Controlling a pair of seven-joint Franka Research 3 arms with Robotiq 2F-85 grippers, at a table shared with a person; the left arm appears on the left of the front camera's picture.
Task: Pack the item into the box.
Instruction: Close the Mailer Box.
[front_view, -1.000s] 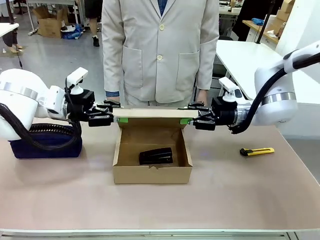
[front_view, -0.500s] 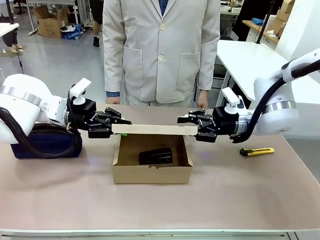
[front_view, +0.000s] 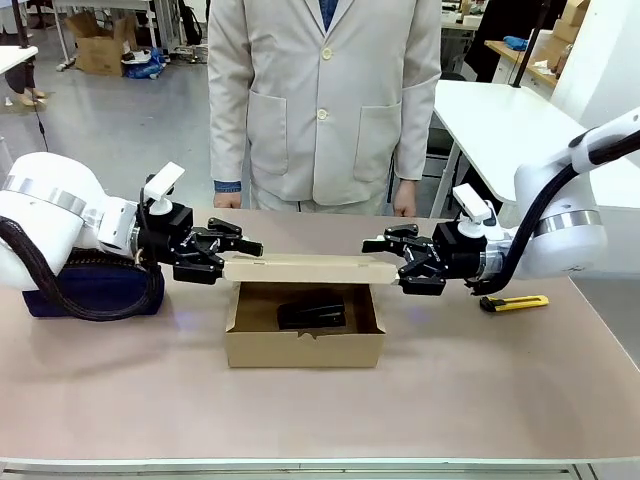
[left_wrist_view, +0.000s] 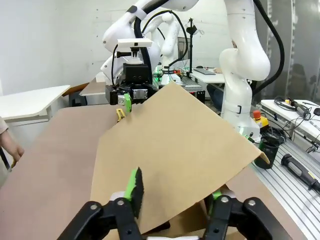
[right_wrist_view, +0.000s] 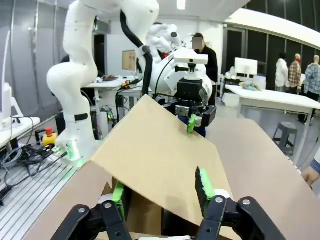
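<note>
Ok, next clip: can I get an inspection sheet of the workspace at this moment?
Surface: table, brown top, no spills seen.
Job's things: black stapler lies inside the cardboard box; the lid flap hangs partway over it, not shut.
Clutter: yellow utility knife to the right of the box; navy pouch beneath the left arm.
Grippers: left gripper and right gripper each straddle one end of the lid flap, jaws apart.
Cables: black hose loops from the left arm over the pouch; black cable runs along the right arm.
Surroundings: person in a beige coat at the far edge; white table behind.
</note>
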